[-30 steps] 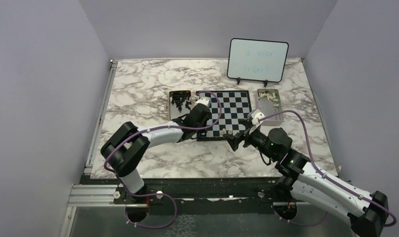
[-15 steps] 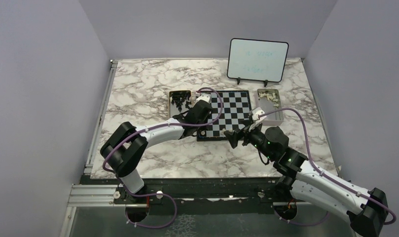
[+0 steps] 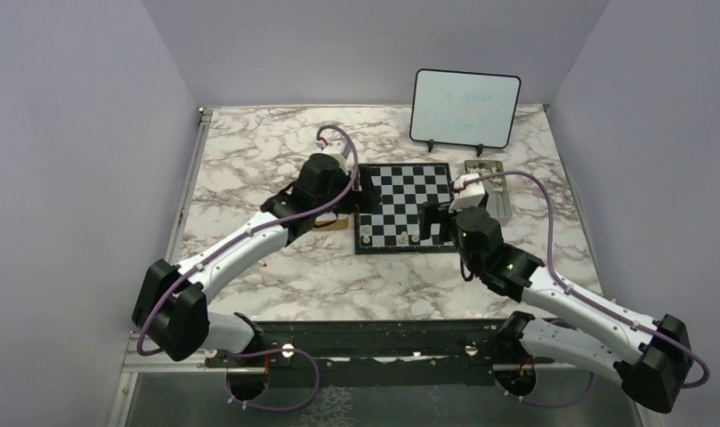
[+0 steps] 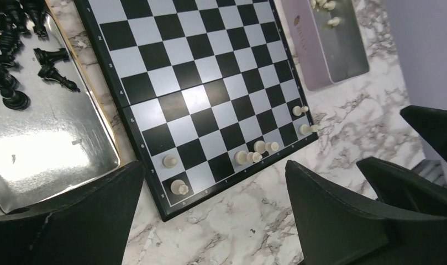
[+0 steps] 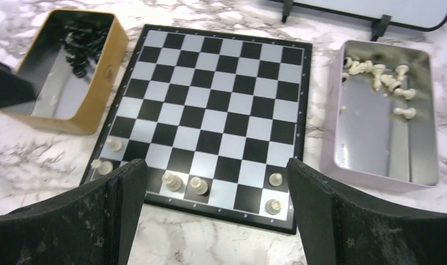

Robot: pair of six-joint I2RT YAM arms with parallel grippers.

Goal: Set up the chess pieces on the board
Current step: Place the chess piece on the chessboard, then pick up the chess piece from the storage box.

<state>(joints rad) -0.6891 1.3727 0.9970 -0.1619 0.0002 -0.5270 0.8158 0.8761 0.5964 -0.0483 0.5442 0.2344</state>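
Observation:
The board (image 3: 405, 206) lies flat mid-table. Several cream chess pieces stand along its near rows: two at the near left corner (image 5: 102, 165), two in the middle of the front row (image 5: 171, 180), two at the near right corner (image 5: 272, 206). The left wrist view shows the same pieces (image 4: 179, 187). My left gripper (image 3: 334, 205) hangs raised beside the board's left edge, open and empty (image 4: 210, 221). My right gripper (image 3: 434, 222) hovers above the board's near edge, open and empty (image 5: 215, 221).
A gold tray (image 5: 99, 105) of black pieces (image 5: 80, 41) sits left of the board. A pale metal tray (image 5: 375, 179) with loose white pieces (image 5: 381, 77) sits to its right. An upright whiteboard (image 3: 465, 108) stands behind.
My left gripper has opened and risen. My right gripper has moved from in front of the board to above its near edge.

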